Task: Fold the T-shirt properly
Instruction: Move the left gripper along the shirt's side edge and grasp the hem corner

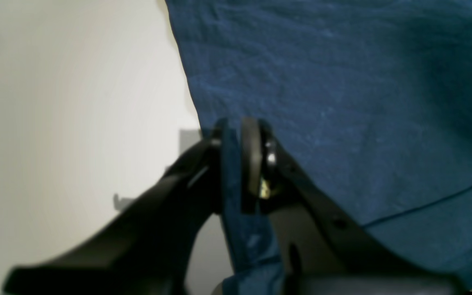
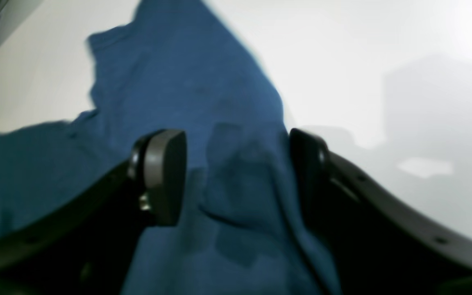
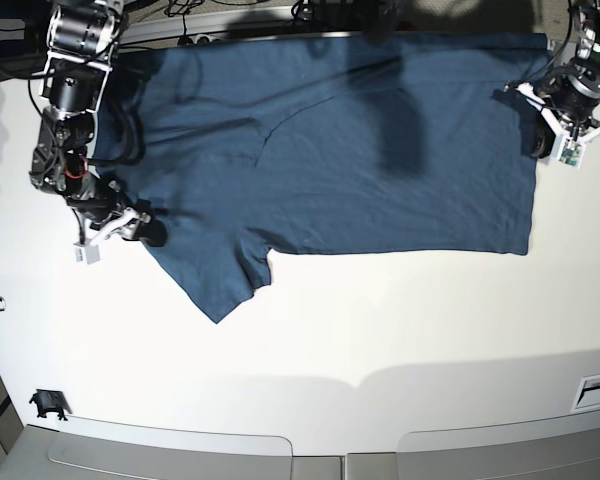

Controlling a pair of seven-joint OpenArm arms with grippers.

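— Base view, item one: where is the T-shirt (image 3: 360,150)?
— Spread flat on the white worktop (image 3: 380,330), from 9 to 3 o'clock, sleeve toward 7.
— Left pincer (image 1: 236,164)?
— At 3 o'clock, nearly shut, empty, above the T-shirt's edge.
— Right pincer (image 2: 236,176)?
— At 9 o'clock, jaws apart, straddling a cloth ridge.

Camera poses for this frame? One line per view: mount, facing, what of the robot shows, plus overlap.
Left wrist: on the left arm, looking along the left gripper, nearly shut and empty above the T-shirt edge, beside the white table.
Right wrist: on the right arm, looking past the open right gripper straddling the cloth's edge.
Base: overhead, looking down; both arms show at the shirt's two ends.
Shared: all three see the T-shirt and table; base sees both grippers.
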